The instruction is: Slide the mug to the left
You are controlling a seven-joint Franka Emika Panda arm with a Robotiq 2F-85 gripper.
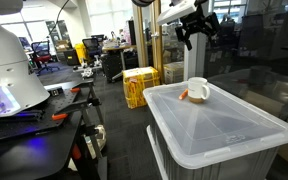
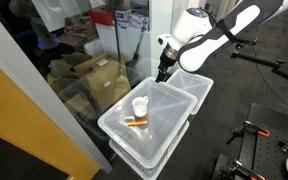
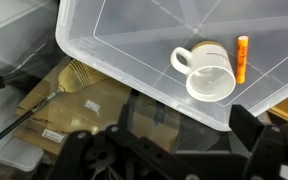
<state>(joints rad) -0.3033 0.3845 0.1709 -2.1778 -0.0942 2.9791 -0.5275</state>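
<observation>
A small white mug with a loop handle stands upright on the clear lid of a plastic bin. It shows in both exterior views and in the wrist view. A small orange object lies on the lid beside it. My gripper hangs in the air well above and behind the mug, apart from it. It also shows in an exterior view. Its fingers are spread and hold nothing in the wrist view.
A second clear bin stands against the first. Cardboard boxes sit behind glass beside the bins. Yellow crates stand on the floor. A workbench with tools stands to one side.
</observation>
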